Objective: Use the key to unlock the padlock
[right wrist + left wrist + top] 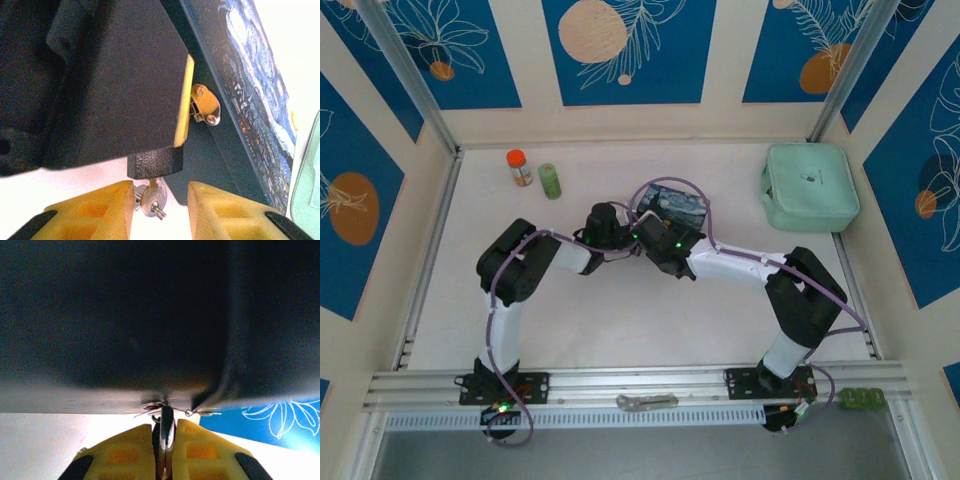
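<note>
The padlock [155, 162], a small dark grey block, hangs from my left gripper [166, 427], whose yellow fingers [125, 452] are shut on its thin shiny upper part [166, 432]. The key [154, 196] sticks out of the padlock's underside, with a small ring and a second key beside it. My right gripper [160, 186] is open just below the padlock. Its yellow fingers [95, 210] stand either side of the key head, the left one close to the ring and the right one well apart. In the top view both grippers meet at mid-table, the left gripper [618, 236] against the right gripper [646, 236].
The blue starry tin [685, 205] lies right behind the grippers, its brass clasp [205, 104] near the padlock. A mint green case [808, 187] sits at the back right. An orange-capped bottle [519, 167] and a green cylinder [550, 180] stand at the back left. A silver metal piece [647, 402] rests on the front rail.
</note>
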`<move>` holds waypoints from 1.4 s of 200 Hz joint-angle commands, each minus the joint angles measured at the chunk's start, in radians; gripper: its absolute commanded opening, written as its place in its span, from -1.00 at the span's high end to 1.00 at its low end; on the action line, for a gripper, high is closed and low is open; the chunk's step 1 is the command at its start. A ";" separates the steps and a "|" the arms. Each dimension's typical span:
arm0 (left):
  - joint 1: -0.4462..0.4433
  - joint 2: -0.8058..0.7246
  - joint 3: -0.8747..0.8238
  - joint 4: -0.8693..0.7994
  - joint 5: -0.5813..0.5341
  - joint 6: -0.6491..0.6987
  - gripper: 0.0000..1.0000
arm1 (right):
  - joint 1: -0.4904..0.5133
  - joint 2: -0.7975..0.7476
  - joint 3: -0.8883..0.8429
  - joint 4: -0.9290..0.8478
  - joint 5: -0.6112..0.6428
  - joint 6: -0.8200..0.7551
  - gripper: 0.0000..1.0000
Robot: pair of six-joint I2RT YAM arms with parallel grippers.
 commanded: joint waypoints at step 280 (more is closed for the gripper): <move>0.021 -0.060 0.072 0.013 0.066 0.013 1.00 | -0.058 -0.067 -0.004 -0.028 -0.090 0.014 0.18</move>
